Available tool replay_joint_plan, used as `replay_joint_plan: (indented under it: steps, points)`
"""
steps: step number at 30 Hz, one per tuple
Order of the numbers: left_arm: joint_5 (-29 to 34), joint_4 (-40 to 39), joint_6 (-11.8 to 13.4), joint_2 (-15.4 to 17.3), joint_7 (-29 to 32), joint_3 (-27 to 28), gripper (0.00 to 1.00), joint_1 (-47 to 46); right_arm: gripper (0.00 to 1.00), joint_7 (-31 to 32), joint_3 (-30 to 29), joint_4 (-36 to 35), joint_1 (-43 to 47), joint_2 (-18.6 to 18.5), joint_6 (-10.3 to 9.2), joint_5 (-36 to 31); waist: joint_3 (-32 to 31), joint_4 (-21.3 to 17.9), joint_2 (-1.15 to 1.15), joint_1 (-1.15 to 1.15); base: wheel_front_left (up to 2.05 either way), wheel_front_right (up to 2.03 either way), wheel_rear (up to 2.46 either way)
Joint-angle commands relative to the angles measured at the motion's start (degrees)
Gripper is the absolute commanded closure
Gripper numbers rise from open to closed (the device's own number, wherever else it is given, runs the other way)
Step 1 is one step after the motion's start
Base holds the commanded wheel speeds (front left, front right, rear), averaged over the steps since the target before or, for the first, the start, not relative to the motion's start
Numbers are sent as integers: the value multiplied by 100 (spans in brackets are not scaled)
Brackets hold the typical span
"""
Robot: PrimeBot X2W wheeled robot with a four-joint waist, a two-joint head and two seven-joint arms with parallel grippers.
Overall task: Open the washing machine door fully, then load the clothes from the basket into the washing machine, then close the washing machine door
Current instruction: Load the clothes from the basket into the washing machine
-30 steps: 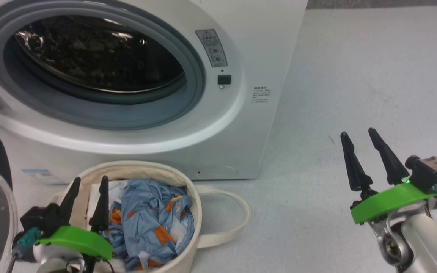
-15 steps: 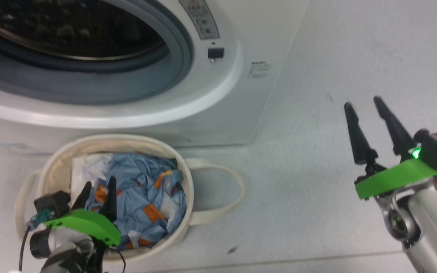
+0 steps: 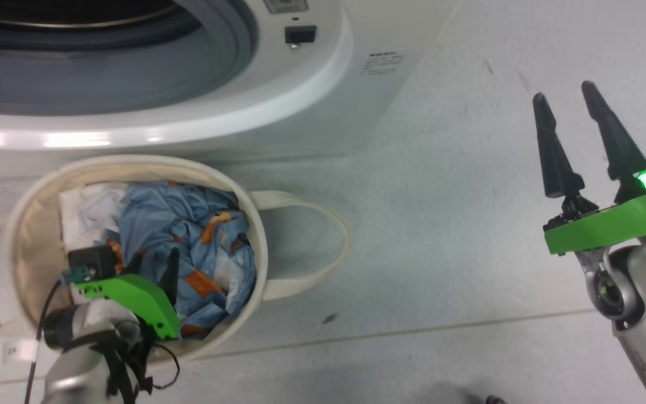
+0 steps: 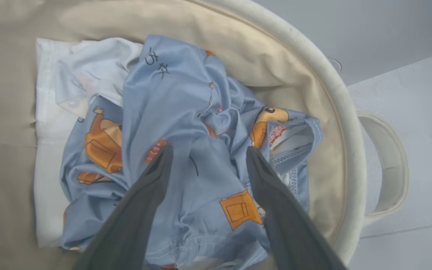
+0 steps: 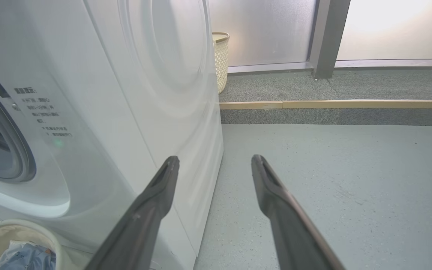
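Left wrist view: left pincer [image 4: 206, 159] spread wide over the clothes [image 4: 186, 108] inside the basket [image 4: 338, 105].
Fingertip contact with fabric is unclear; the right pincer [image 3: 564, 92] gapes empty above the floor [image 3: 441, 196]; the washing machine [image 3: 312, 106] is cropped at top.

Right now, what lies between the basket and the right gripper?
In the head view: the loop handle of the basket, then bare grey floor up to the right gripper.

The pale grey floor [image 3: 457, 235] carries the white washing machine [image 3: 323, 106]. The cream basket [image 3: 132, 161] stands just before its front, a loop handle [image 3: 346, 247] lying flat.
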Motion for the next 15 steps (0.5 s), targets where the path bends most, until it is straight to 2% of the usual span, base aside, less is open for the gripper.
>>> replay_joint_plan:
  steps: [1,15]
  points:
    - [34,-10,0,238,2,64,0,-33,0,-70,-1,-188,27,-112,5,-50,170,-98,0,-1,0,0,0]
    - [-197,143,626,380,569,212,0,-141,0,4,-438,-506,98,-163,5,-136,585,-556,0,-1,0,0,0]
